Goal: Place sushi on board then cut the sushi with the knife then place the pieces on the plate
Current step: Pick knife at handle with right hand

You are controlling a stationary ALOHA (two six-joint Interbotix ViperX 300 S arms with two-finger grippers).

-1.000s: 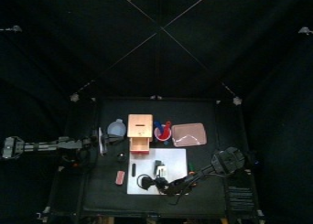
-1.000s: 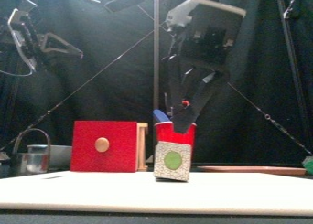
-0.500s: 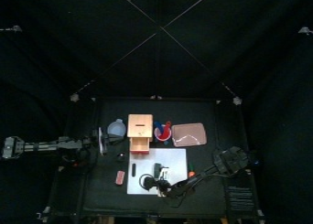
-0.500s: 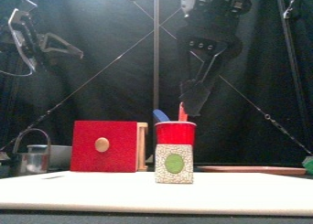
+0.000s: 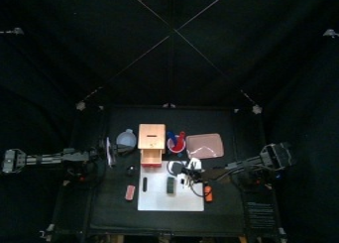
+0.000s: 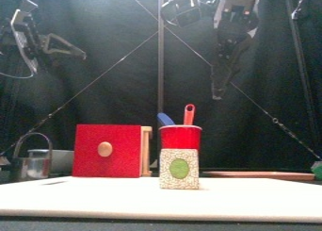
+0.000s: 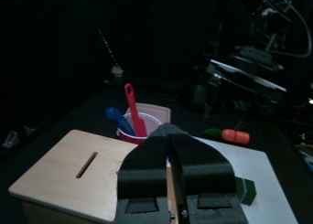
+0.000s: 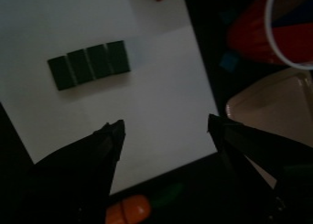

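The sushi roll [image 5: 173,184], a row of several dark green blocks [image 8: 90,64], lies on the white cutting board [image 5: 189,199]; in the front view I see its end [image 6: 180,169]. My right gripper [image 8: 171,141] hangs open high above the board [image 6: 219,84], over its back right part [image 5: 193,170], holding nothing. The red cup [image 5: 177,143] behind the board holds a red knife [image 6: 189,114] and a blue knife [image 6: 165,120]. The pink plate [image 5: 205,145] lies right of the cup. My left gripper [image 7: 171,154] rests shut at the left, facing the wooden box [image 7: 86,164].
The wooden box [image 5: 151,146] with its red drawer front [image 6: 111,151] stands left of the cup. A blue-grey bowl [image 5: 123,138] and a metal cutter [image 6: 36,164] sit further left. An orange toy [image 5: 212,195] lies at the board's right edge, a pink toy [image 5: 130,191] to its left.
My right gripper has risen from low over the sushi at the board's front and drawn back toward the cup. The sushi stays on the board. The left arm has not moved.
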